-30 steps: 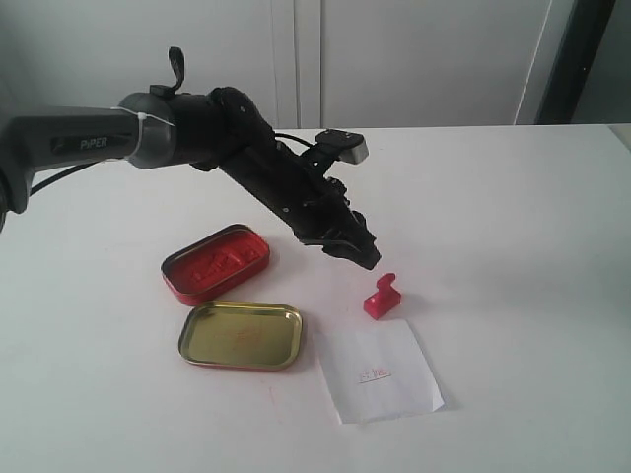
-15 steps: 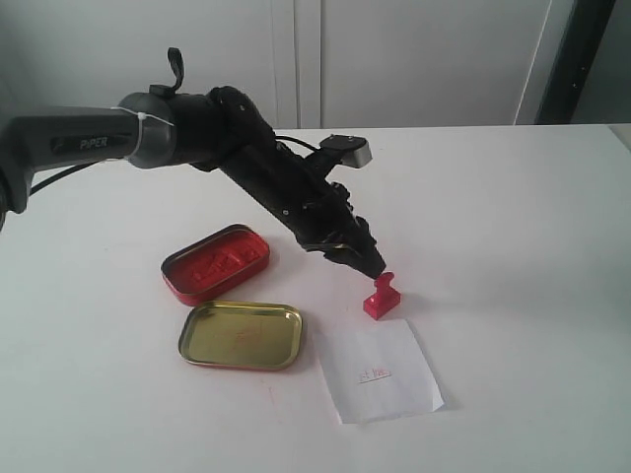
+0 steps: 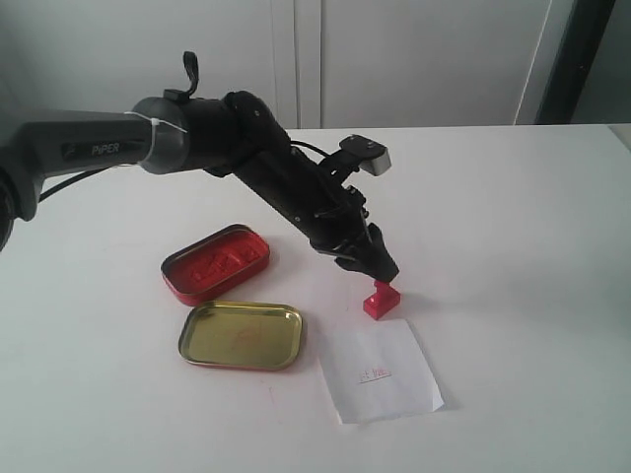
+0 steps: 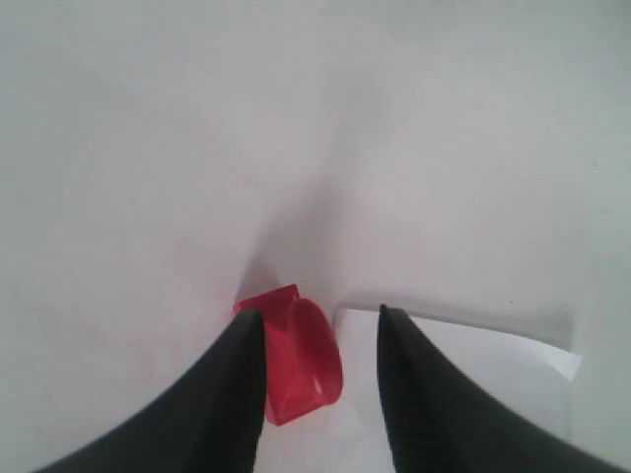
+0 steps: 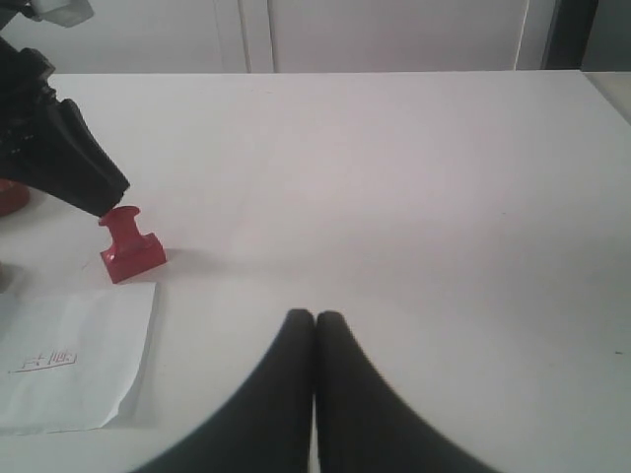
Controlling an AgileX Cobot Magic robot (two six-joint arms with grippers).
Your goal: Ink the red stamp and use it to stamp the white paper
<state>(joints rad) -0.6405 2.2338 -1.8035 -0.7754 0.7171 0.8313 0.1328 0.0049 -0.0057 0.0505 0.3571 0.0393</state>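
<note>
The red stamp point(image 3: 382, 301) stands upright on the white table, just beyond the far edge of the white paper point(image 3: 380, 371), which bears a small red print. My left gripper point(image 3: 383, 275) has come down over the stamp and is open. In the left wrist view the stamp's knob point(image 4: 304, 357) sits between the two fingers, close against one finger point(image 4: 242, 379), with a gap to the other; the paper point(image 4: 473, 360) shows beyond. My right gripper point(image 5: 315, 315) is shut and empty over bare table, with the stamp point(image 5: 130, 248) and the paper point(image 5: 69, 360) off to one side.
A rectangular red tin point(image 3: 217, 260) with a red ink pad lies left of the stamp. An open gold tin point(image 3: 242, 335) sits in front of it, beside the paper. The left arm point(image 3: 256, 158) stretches across from the left.
The left gripper has dropped and shifted right, from hovering above and left of the stamp to straddling its knob. The stamp, paper and tins have not moved.
</note>
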